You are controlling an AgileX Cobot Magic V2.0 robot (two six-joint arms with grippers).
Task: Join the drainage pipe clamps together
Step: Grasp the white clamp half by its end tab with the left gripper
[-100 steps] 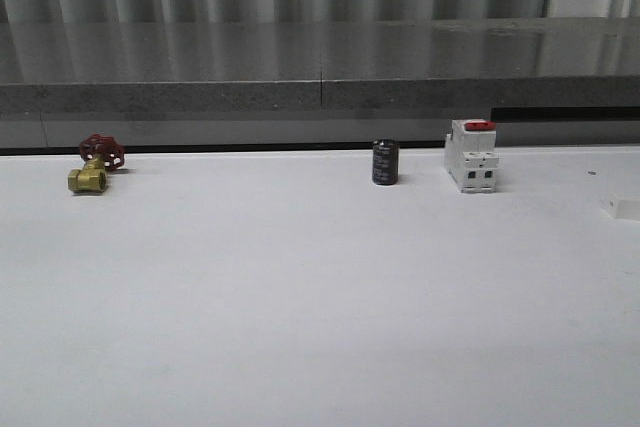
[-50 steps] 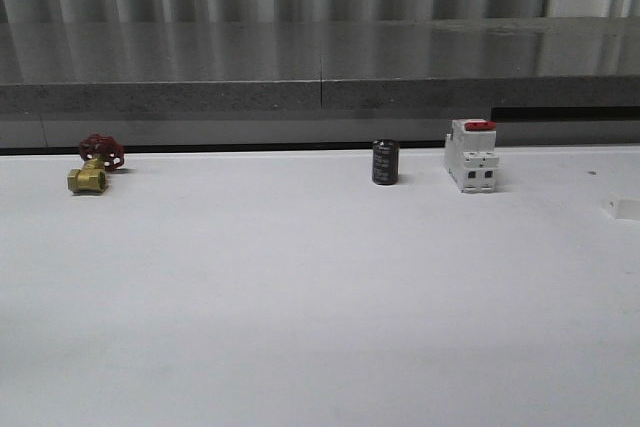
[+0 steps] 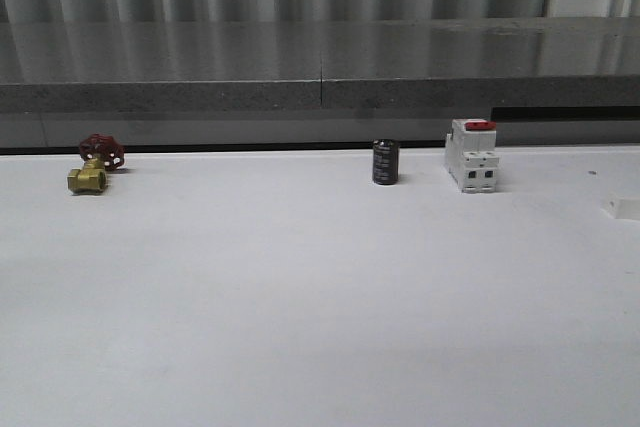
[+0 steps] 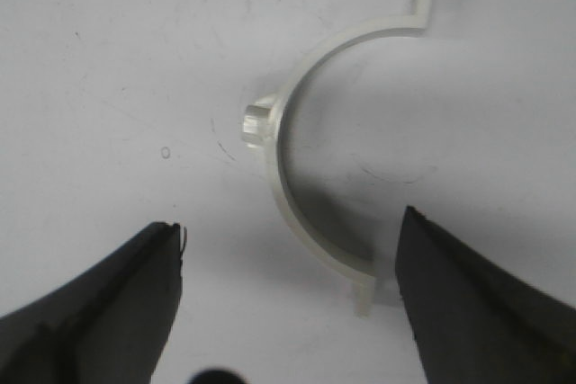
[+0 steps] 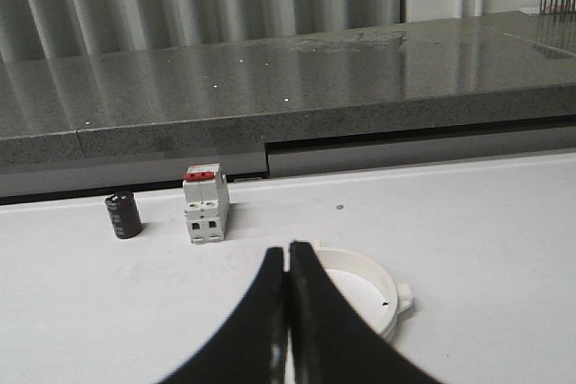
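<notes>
Left gripper (image 4: 288, 249) is spread wide, its two dark fingers (image 4: 117, 299) still well above one white clamp half (image 4: 288, 177) that's lying flat on the white table (image 4: 108, 60). Nothing is gripped; the half-ring is below the fingers with its lug sticking out toward one finger, one flanged end tab showing just beside the other finger in the wrist view, but not touching it. Right gripper (image 5: 288, 312) is the opposite story: fingers pressed together, tips meeting in a point, nothing between them. Just beyond those tips the second clamp half (image 5: 364, 290) lies on the table, curved wall up, lug poking out at one side; the fingers hide part of it. Further back on that side are a white circuit breaker (image 5: 205, 204) with a red top and a small black capacitor (image 5: 122, 215) standing upright beside it. The front view also has a brass valve (image 3: 92, 167) with a red handwheel off at the far left edge of the table.
</notes>
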